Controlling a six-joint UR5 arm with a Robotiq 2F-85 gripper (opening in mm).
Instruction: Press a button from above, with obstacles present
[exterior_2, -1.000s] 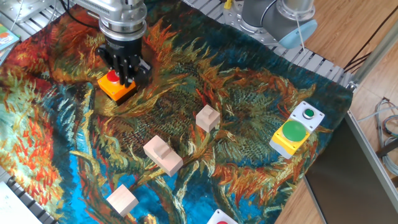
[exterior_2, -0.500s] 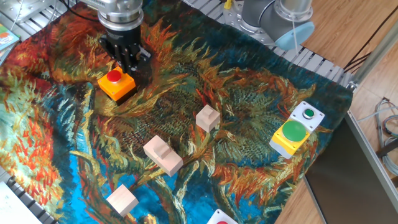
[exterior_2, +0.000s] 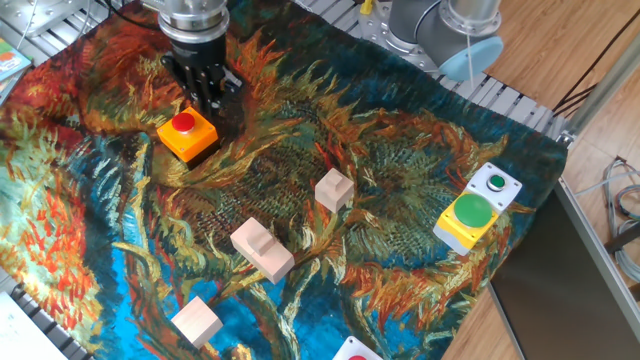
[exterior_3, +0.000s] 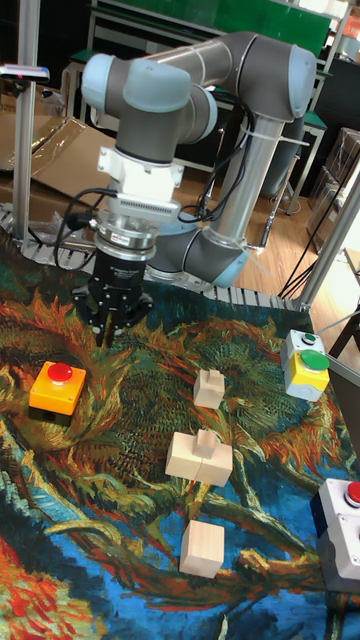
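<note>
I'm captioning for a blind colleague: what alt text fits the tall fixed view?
A grey robot arm's gripper hangs above a colourful patterned cloth, behind a red button on an orange box. Three pale wooden blocks lie mid-cloth.

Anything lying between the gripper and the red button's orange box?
Nothing; only bare patterned cloth separates the gripper from the orange box, clearest in the tall fixed view.

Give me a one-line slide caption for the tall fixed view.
UR5 gripper hovers clear of the red button on its orange box, three wooden blocks scattered on the painted cloth.
</note>
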